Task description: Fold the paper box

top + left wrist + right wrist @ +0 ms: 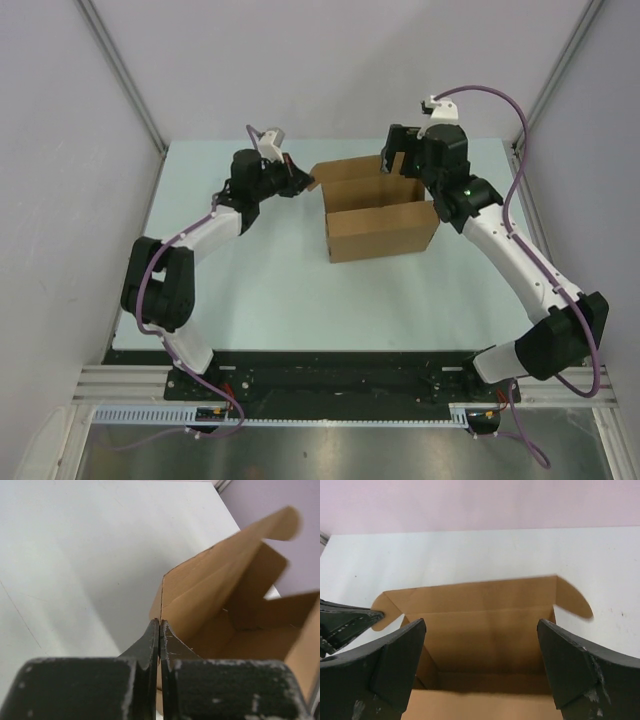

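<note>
While its mouth faces up, the paper box (380, 235) runs left-right.

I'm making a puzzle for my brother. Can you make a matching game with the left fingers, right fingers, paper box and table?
Things:
1. left fingers
2. right fingers
3. paper box
4. table

States:
A. brown, open on top
B. spread wide apart
C. pale and flat
D. pressed shut

Pairs: 1-D, 2-B, 3-A, 4-C

The box (220, 595) runs off the left wrist view's right edge, its upper-right flap tip (287, 522) blurred. The right wrist view's bottom edge crops its near wall.
</note>
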Robot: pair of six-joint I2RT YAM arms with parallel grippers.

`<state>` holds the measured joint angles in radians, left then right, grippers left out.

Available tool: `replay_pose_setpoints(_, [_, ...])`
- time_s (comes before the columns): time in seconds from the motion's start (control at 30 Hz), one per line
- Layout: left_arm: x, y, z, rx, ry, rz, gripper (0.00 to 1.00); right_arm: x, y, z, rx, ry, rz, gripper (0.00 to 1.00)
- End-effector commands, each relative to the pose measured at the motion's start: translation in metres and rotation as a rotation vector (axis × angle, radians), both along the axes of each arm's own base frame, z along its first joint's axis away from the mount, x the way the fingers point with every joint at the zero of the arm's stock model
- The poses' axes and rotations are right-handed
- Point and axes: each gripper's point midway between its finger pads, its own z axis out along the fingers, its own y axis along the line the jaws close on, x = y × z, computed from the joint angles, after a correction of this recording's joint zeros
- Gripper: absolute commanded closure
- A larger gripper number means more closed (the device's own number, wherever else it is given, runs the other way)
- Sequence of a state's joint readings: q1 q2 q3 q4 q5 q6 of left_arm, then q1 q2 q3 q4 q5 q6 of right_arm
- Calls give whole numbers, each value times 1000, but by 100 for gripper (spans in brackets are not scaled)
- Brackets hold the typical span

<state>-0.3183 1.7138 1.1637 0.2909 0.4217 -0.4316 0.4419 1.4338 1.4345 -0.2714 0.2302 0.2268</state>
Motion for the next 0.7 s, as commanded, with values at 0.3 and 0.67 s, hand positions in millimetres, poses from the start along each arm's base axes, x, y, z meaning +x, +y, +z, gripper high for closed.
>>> replay_pose_setpoints(0.3, [-18,-7,43,-64,-85,-44,98,-50,1,4,-34,-24,48,13])
replay_pose_setpoints(0.67, [-26,-17,57,-86,-114,-98,99,-99,-61,-30,-40,62,-159,100])
